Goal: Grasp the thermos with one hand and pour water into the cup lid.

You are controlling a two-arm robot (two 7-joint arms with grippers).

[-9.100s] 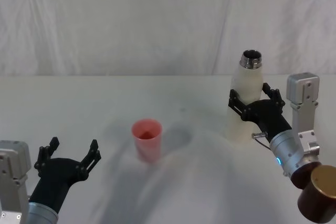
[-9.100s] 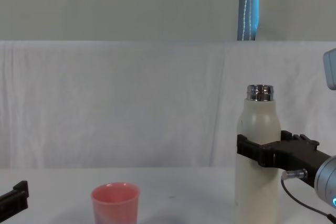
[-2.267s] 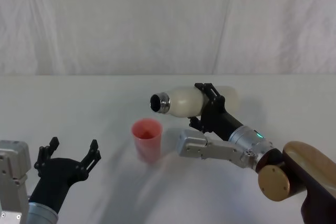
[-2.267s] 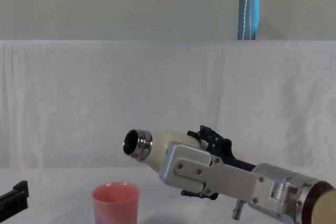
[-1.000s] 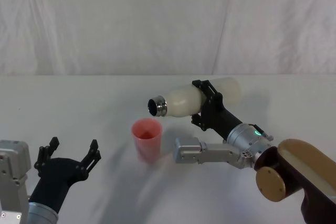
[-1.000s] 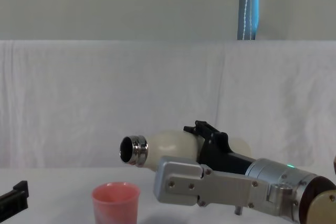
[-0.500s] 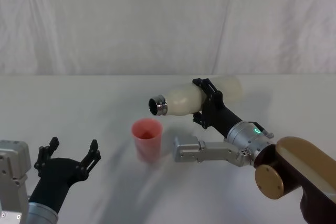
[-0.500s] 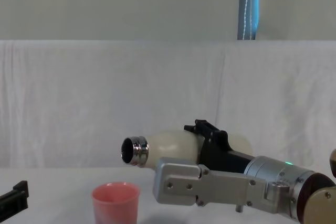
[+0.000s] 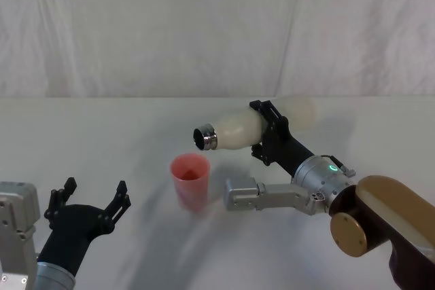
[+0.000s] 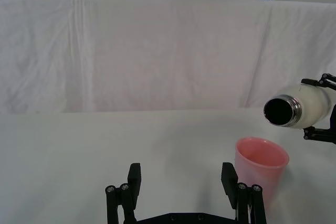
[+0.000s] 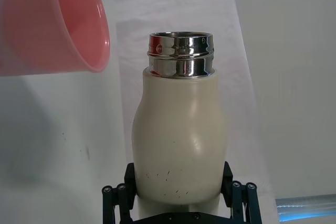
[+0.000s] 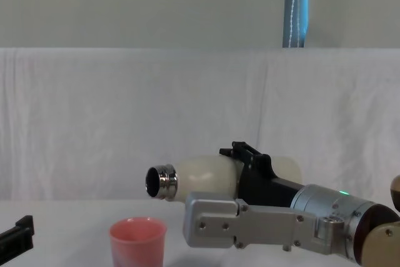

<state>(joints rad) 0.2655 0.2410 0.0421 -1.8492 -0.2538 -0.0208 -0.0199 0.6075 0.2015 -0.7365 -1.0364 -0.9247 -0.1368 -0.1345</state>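
Right pincer [image 9: 270, 132]: clamped round the thermos [image 9: 238, 129] at mid-body, fingers on both flanks, raised off the surface [image 9: 122, 140].
Thermos: near horizontal, steel neck [image 12: 162, 182] pointing toward the robot's left and tipped slightly down; base end behind the pincer.
Mouth: open, above and just right of the cup lid [image 9: 190, 180], not touching it.
Cup lid: pink, upright on the surface, centre-left.
Left pincer [image 9: 88, 206]: low at near left, spread wide, holding nothing, well apart from the cup lid.
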